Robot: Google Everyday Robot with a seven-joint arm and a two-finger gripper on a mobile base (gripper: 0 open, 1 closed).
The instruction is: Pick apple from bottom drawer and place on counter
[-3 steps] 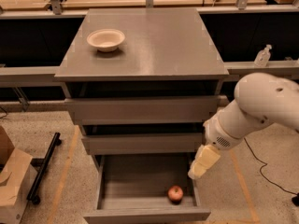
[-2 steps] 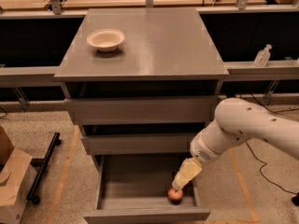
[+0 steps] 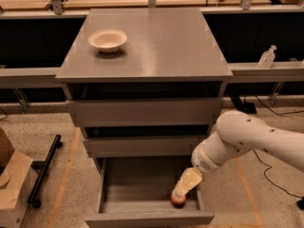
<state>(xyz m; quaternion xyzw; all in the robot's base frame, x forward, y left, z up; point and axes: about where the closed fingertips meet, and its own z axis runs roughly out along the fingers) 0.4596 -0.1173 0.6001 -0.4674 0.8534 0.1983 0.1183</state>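
Gripper (image 3: 181, 192) at apple (image 3: 178, 202), front-right corner of bottom drawer (image 3: 142, 219); open or closed: cannot tell. Apple likely firm, smooth, light: grasp across its middle.

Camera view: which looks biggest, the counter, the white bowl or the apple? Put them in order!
1. The counter, biggest by far.
2. The white bowl.
3. The apple, smallest. The claw reaches into the bottom drawer and covers the apple's top, but it still looks smaller than the bowl.
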